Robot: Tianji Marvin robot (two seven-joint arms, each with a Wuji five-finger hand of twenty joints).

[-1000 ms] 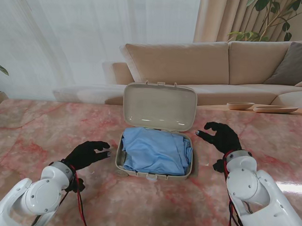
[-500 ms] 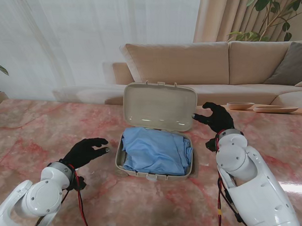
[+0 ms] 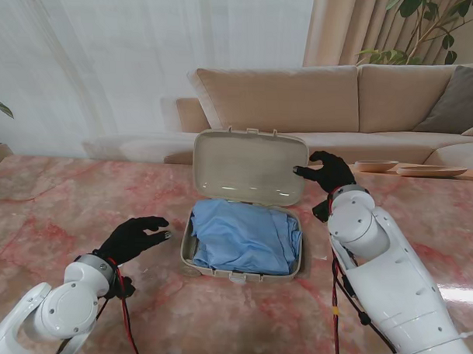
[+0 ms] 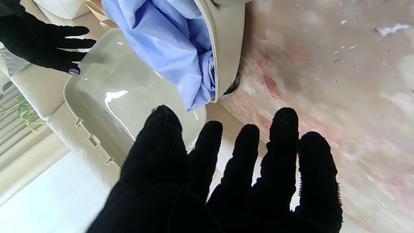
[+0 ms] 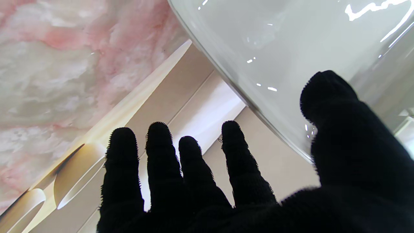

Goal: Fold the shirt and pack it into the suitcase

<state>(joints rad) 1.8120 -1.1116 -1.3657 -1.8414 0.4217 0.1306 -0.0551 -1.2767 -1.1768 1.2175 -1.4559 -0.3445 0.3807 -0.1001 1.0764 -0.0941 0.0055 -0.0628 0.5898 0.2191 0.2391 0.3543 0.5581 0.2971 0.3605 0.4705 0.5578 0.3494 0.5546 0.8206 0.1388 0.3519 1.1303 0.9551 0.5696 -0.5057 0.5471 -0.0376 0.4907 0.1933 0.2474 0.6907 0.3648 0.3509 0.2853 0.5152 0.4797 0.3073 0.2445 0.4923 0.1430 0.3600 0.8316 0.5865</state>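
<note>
A folded light-blue shirt [image 3: 244, 236] lies inside the beige suitcase [image 3: 189, 253], whose lid [image 3: 249, 166] stands upright at the far side. The shirt [image 4: 168, 38] bulges over the case's wall [image 4: 226, 48] in the left wrist view. My right hand [image 3: 327, 171], in a black glove, is open at the lid's right edge, thumb in front of the lid and fingers [image 5: 161, 155] beyond the rim [image 5: 226, 81]. My left hand [image 3: 135, 237] hovers open over the table, left of the suitcase and apart from it.
The table is pink marble [image 3: 56, 209]. A beige sofa [image 3: 301, 101] stands behind it, with shallow wooden dishes [image 3: 375, 165] at the table's far right. A plant [image 3: 428, 28] is at the back right.
My right hand has moved away from me and leftward, from the table beside the suitcase up to the right edge of the raised lid. My left hand has barely shifted.
</note>
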